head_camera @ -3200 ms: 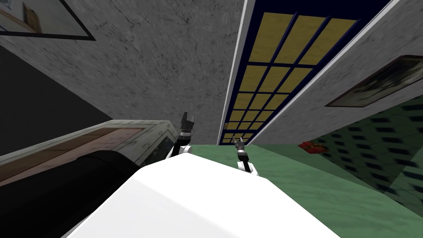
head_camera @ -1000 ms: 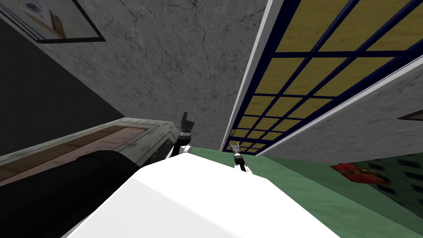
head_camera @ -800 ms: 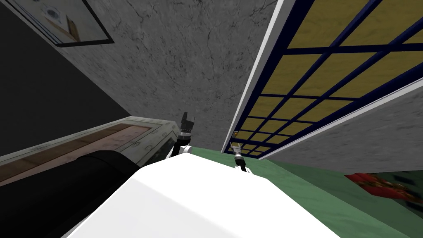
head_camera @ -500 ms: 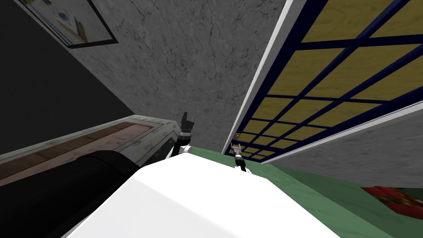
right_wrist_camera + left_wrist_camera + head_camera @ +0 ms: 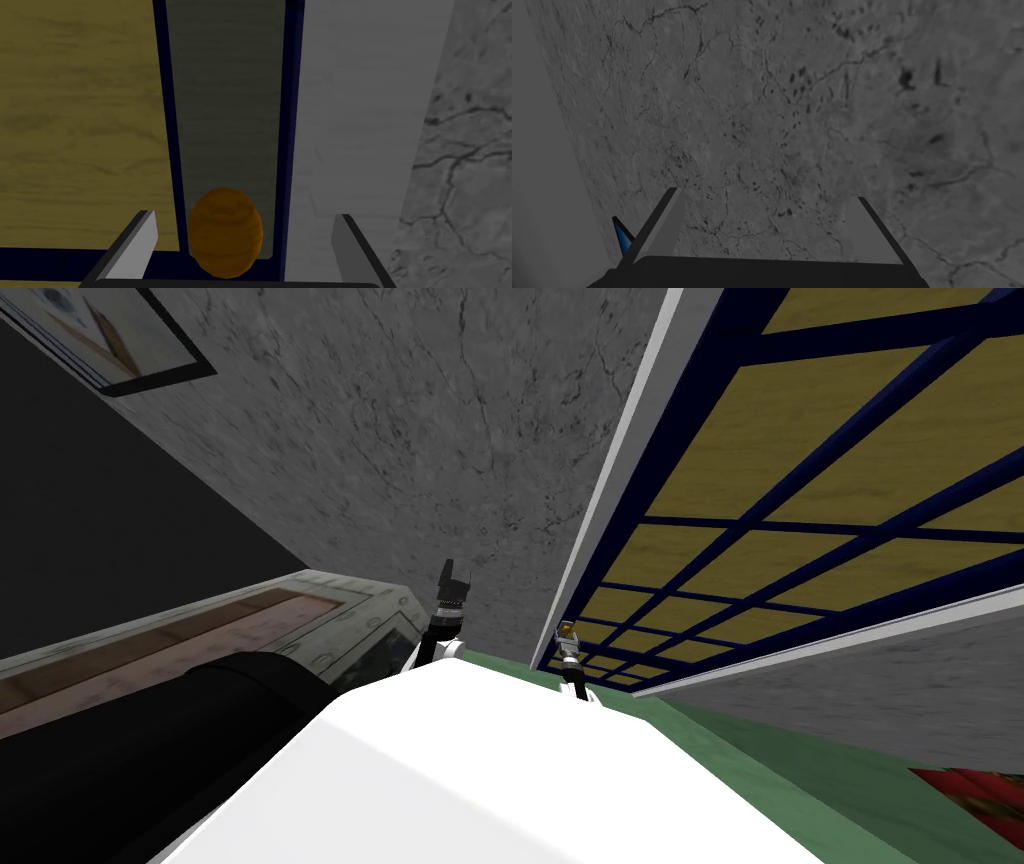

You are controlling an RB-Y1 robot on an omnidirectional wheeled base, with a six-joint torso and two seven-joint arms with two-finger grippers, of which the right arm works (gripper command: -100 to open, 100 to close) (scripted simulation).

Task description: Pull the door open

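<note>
Right wrist view: moved closer to door (image 5: 75, 125), open right jaws flank orange knob (image 5: 225, 232).

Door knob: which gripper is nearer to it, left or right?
Right. The right gripper, open, has the orange knob of the door lined up between its fingers; the left gripper, also open, faces the grey wall beside the door.
</note>
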